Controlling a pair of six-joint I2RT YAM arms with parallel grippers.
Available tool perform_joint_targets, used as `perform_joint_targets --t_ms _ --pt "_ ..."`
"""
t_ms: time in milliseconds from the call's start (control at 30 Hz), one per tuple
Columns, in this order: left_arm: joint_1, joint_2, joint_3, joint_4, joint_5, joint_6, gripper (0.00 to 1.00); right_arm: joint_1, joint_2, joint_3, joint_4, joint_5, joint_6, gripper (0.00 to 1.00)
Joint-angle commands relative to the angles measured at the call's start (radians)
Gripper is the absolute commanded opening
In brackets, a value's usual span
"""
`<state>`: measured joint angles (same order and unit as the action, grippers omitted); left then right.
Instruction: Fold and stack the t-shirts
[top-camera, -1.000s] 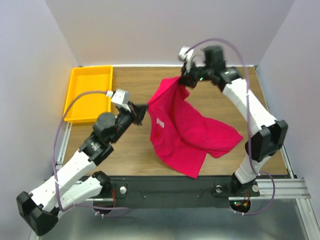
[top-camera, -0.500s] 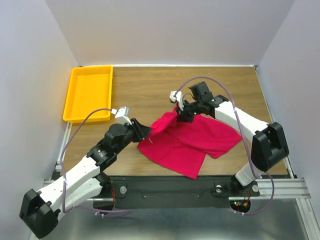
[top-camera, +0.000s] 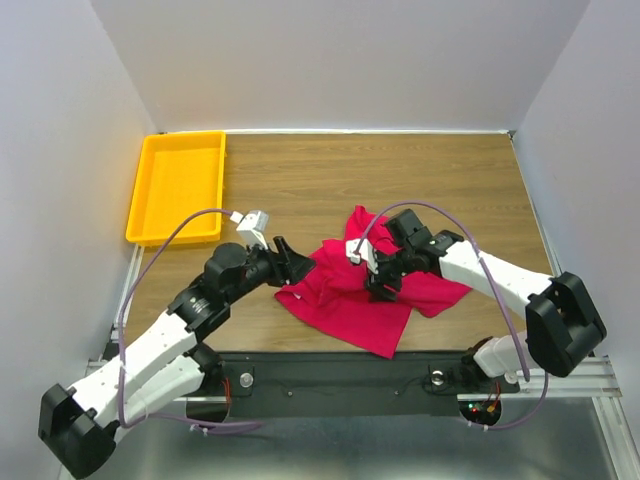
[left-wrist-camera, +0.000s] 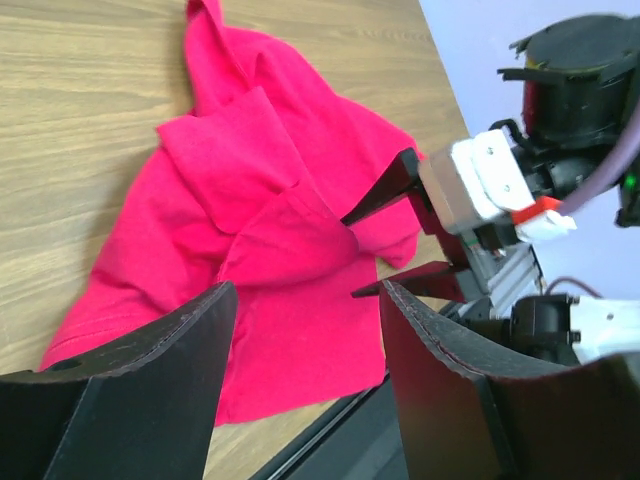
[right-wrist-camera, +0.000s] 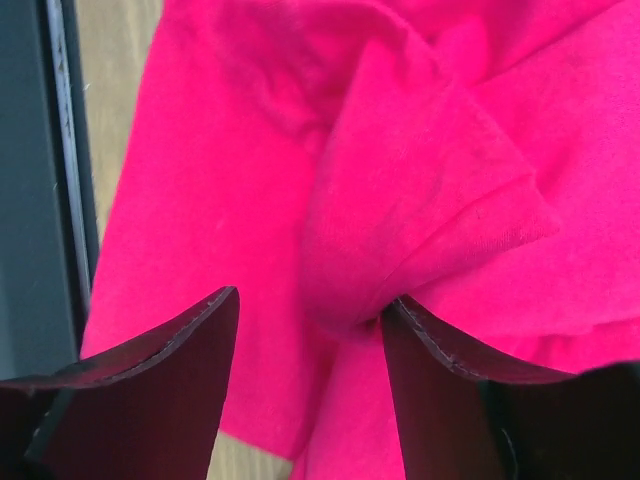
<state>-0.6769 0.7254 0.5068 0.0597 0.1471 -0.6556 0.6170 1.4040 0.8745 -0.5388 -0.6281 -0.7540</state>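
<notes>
There is 1 t-shirt (top-camera: 345, 300). It is red and soft. It lies in a crumpled heap with many folds and bumps, by the middle of the near edge of the table (top-camera: 420, 180). 1 narrow bit of the cloth pokes out toward the far edge.

The table is brown wood with long grain lines. There is 1 tray (top-camera: 178, 190). It is smooth yellow plastic, shaped like a flat box with low walls. It sits at the far left corner, well apart from the t-shirt.

There are 2 white and black arms and 2 end effectors, each with 2 dark fingers. The left end effector (top-camera: 293, 262) is at the left side of the t-shirt, spread wide and holding nothing. The right end effector (top-camera: 378, 283) is over the middle of the t-shirt, also spread wide. A puffy red fold lies under the gap, and the fingers are not closed on it.
</notes>
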Motion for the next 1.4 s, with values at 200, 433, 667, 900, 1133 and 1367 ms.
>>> perform_joint_targets --t_ms 200,433,667,900,1133,1367 --pt "0.002 0.411 0.159 0.215 0.241 0.221 0.68 -0.042 -0.137 0.035 -0.098 0.027 -0.016 0.68" --pt "0.002 0.598 0.331 0.197 0.374 0.437 0.68 -0.451 -0.171 0.092 -0.093 -0.159 0.074 0.68" --pt "-0.012 0.749 0.459 0.066 0.493 0.585 0.68 -0.523 -0.209 0.002 -0.067 -0.200 0.099 0.69" --pt "-0.038 0.876 0.585 -0.116 0.470 0.735 0.69 -0.577 -0.194 -0.028 -0.055 -0.243 0.108 0.69" --pt "-0.055 1.009 0.717 -0.268 0.443 0.769 0.68 -0.600 -0.200 -0.034 -0.049 -0.257 0.113 0.69" --pt "-0.061 1.049 0.765 -0.337 0.526 0.769 0.05 -0.611 -0.211 -0.040 -0.044 -0.262 0.114 0.69"
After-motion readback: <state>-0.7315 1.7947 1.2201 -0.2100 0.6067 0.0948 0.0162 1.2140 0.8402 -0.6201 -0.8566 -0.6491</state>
